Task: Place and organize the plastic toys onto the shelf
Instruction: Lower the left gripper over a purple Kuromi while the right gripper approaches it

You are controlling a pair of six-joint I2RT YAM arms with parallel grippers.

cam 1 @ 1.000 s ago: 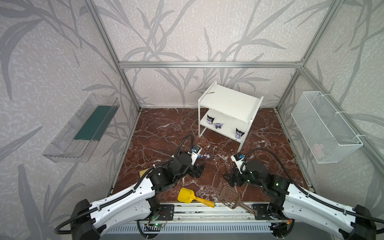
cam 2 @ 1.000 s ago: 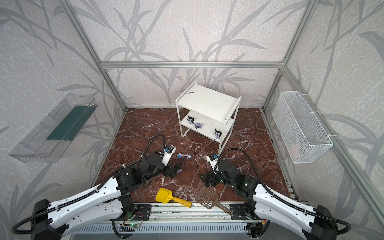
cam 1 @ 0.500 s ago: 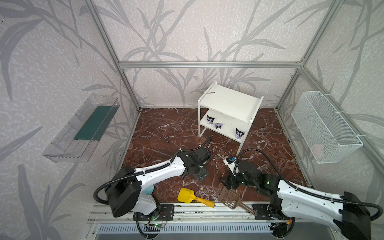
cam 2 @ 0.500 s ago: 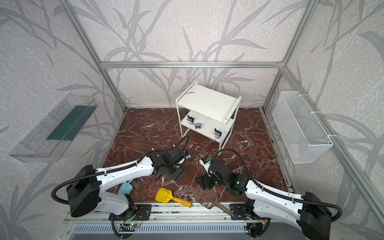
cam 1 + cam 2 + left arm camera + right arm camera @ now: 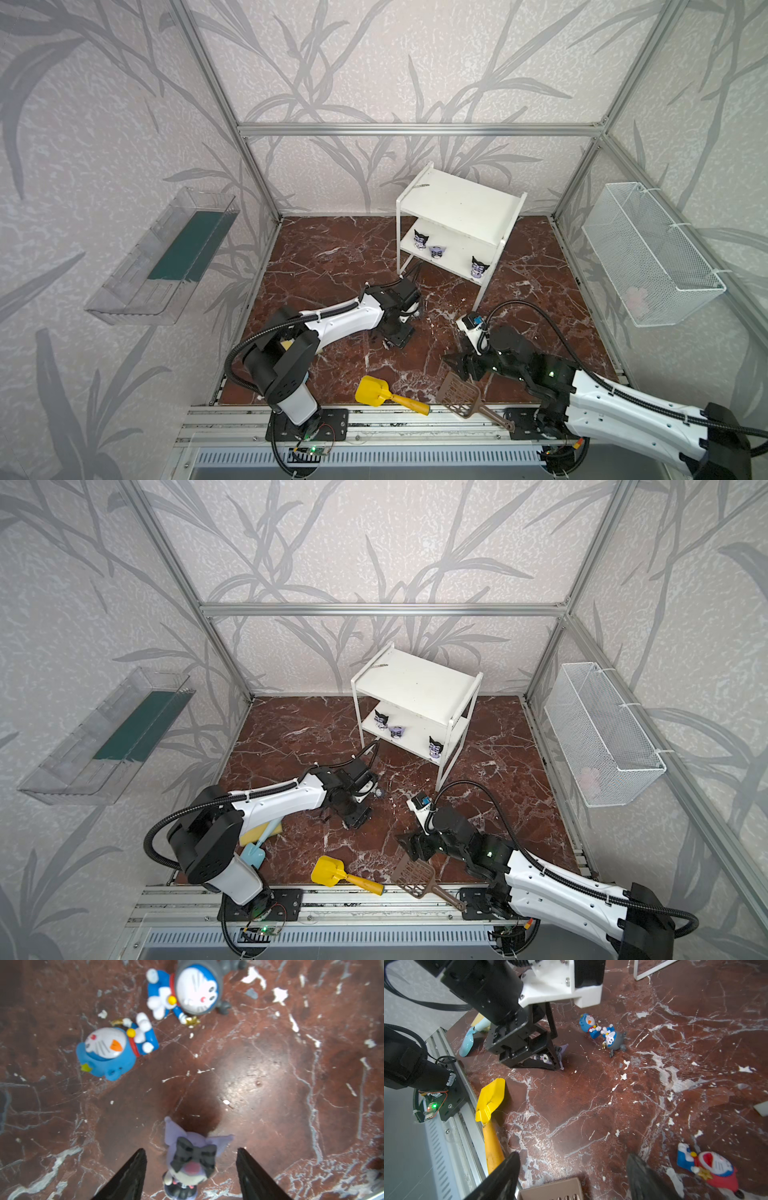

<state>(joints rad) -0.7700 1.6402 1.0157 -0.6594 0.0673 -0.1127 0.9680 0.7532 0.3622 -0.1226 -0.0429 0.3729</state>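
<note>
Both stand spread: left gripper (image 5: pixel 190 1149) straddling purple figurine (image 5: pixel 191 1165), right gripper (image 5: pixel 572 1154) empty.

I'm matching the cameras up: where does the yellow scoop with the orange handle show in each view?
Both top views: yellow scoop lies by the front rail, left of the brown slotted scoop.
Left wrist: not in it.
Right wrist: yellow scoop lies beside that rail.
Shared landmark: the brown slotted scoop, next to it.

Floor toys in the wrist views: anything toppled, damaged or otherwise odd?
Three blue-and-white figurines lie toppled on the floor: the blue-headed one and grey-headed one close together, the red-headed one apart. The purple figurine lies toppled between the left gripper's open jaws. No damage visible.
</note>
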